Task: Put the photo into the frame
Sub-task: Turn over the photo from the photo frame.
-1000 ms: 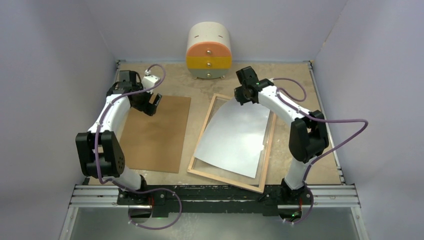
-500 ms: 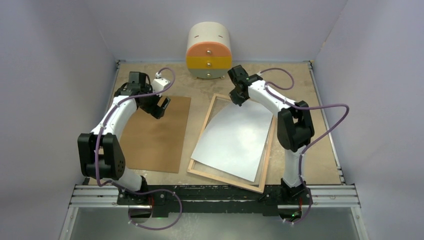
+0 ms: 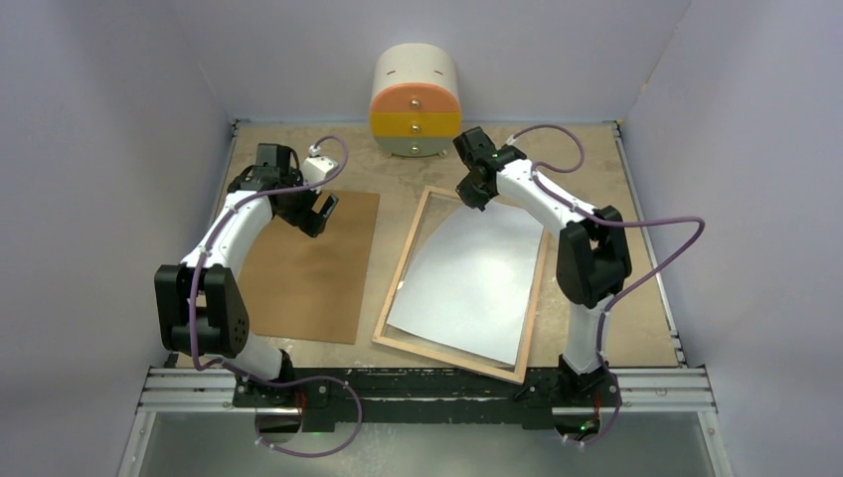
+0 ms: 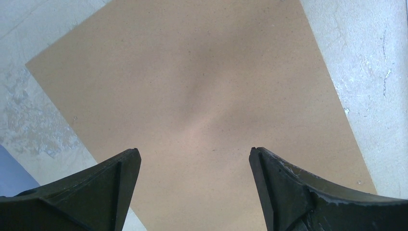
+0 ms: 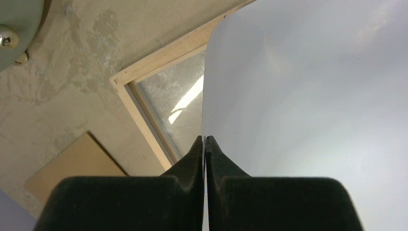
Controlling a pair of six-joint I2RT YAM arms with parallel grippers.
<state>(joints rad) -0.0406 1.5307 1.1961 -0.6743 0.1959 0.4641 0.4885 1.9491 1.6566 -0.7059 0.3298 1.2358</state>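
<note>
The photo shows only its plain white back and lies curved over the frame, which rests with its light wood rim up and its glass pane showing. My right gripper is shut on the photo's far edge near the frame's far left corner. In the right wrist view the jaws pinch the white sheet edge-on beside the wood rim. My left gripper hangs open over the far right part of the brown backing board, with nothing between its fingers.
A round drawer unit with orange, yellow and grey fronts stands at the back centre. The backing board lies flat left of the frame. Purple walls close in the table on three sides.
My right gripper has turned almost on the spot at the frame's far edge, keeping hold of the photo's far edge; the sheet has shifted and bowed. My left gripper moved slightly right, then held still.
</note>
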